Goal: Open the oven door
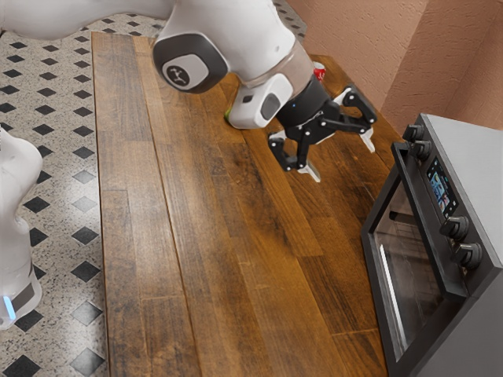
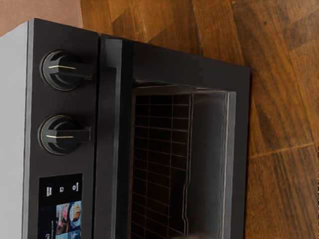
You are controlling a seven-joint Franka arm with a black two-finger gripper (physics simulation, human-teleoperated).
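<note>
My gripper is open above the table, its two fingers spread wide with nothing between them. It stands on the door side of the oven, apart from the long dark handle. The glass oven door looks shut in the exterior view. Seen from the hand, the handle runs along the door beside the control panel, and a wire rack shows through the glass.
Knobs and a display sit on the oven's front. The wooden table spreads in front of the oven. A red can stands behind the arm, and a small green thing is partly hidden by it.
</note>
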